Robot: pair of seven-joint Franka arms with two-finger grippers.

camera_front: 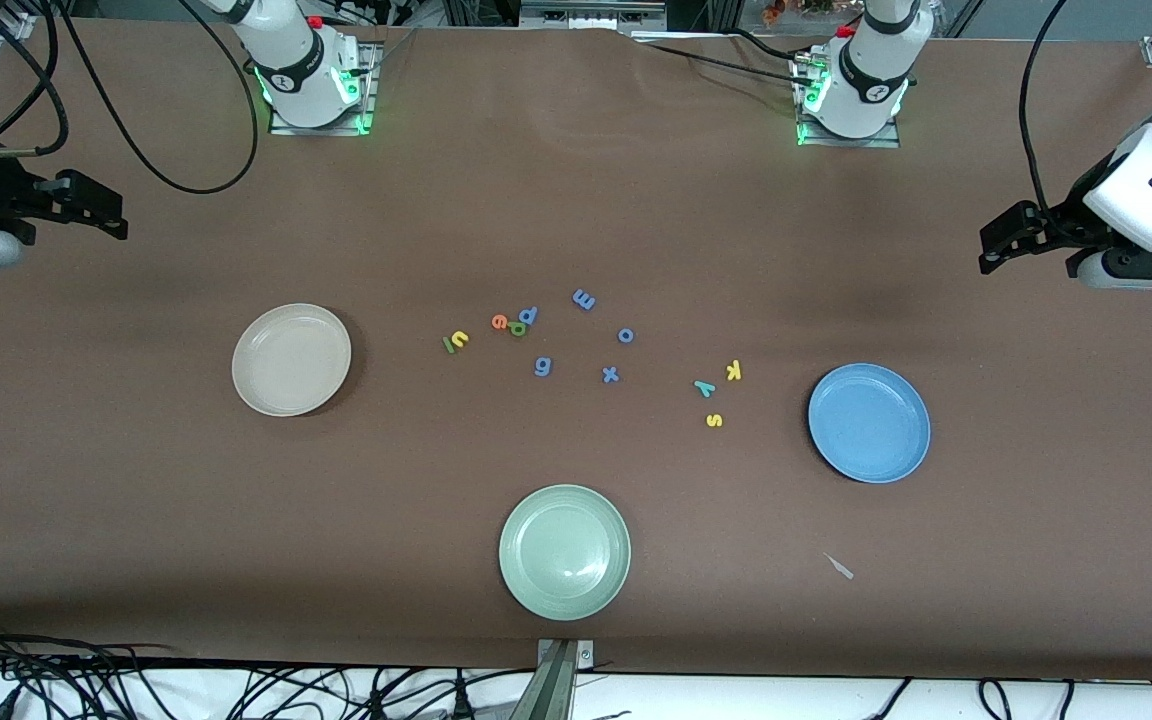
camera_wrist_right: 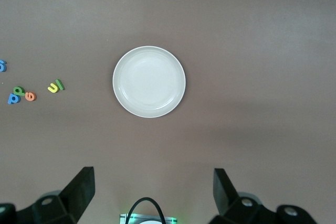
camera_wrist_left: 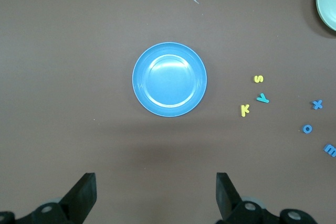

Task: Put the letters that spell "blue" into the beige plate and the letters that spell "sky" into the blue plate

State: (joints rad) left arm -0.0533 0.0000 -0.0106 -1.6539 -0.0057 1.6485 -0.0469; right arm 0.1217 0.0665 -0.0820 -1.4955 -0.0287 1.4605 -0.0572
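blue plate (camera_front: 869, 423) | rim bare, s (camera_front: 714, 420) near | beige plate (camera_front: 291, 359) apart

Blue plate (camera_wrist_left: 169, 79) empty, yellow s (camera_wrist_left: 258, 78), teal y (camera_wrist_left: 262, 98), yellow k (camera_wrist_left: 245, 110) beside it — fingers (camera_wrist_left: 84, 195) spread wide

Three plates are counted on the table: one beige plate (camera_front: 291, 359) at centre left of the frame, one blue plate (camera_front: 869, 422) at centre right, one pale green plate (camera_front: 564, 551) at lower centre. Twelve foam letters are tallied mid-frame: five blue letters (camera_front: 583, 299), three yellow, three green or teal, one orange. One small pale scrap (camera_front: 840, 567) is spotted at lower right.
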